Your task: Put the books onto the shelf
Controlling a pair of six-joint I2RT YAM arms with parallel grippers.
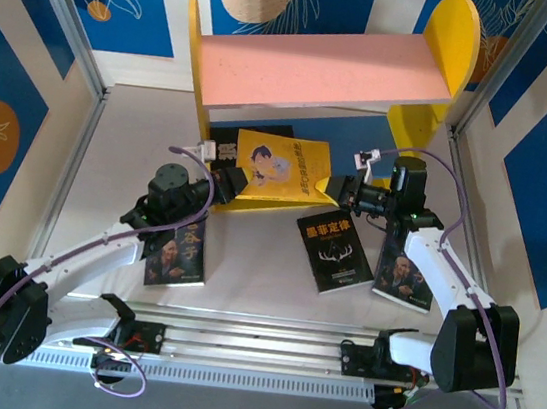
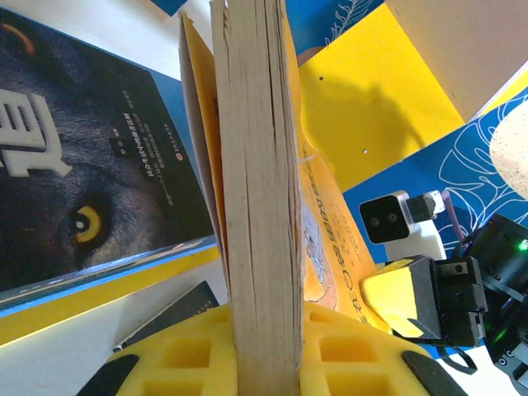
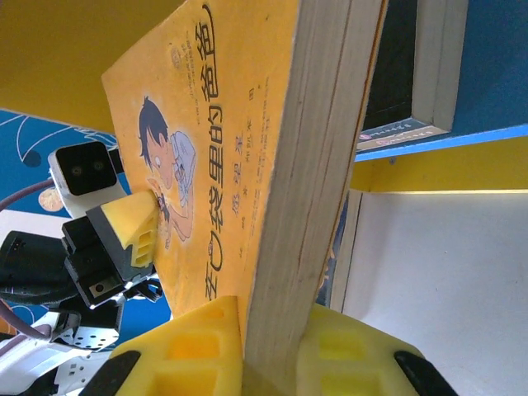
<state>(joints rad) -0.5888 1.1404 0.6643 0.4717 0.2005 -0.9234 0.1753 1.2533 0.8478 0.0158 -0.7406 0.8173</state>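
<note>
Both grippers hold the yellow cartoon book (image 1: 280, 170) roughly flat in front of the shelf (image 1: 322, 65). My left gripper (image 1: 224, 180) is shut on its left end, pads pressing the page block (image 2: 256, 165). My right gripper (image 1: 342, 191) is shut on its right end, cover (image 3: 214, 140) facing up. The black wolf book (image 2: 82, 181) lies flat on the blue lower board, just behind the yellow one. The black antlers book (image 1: 334, 253) lies flat mid-table. One portrait book (image 1: 178, 253) lies under my left arm, the other (image 1: 400, 277) under my right arm.
The pink upper board is bare. The shelf's yellow rounded side (image 1: 452, 36) stands at the back right, its straight side (image 1: 196, 43) at the back left. Metal frame posts and blue patterned walls close in both sides. A rail (image 1: 255, 343) runs along the near edge.
</note>
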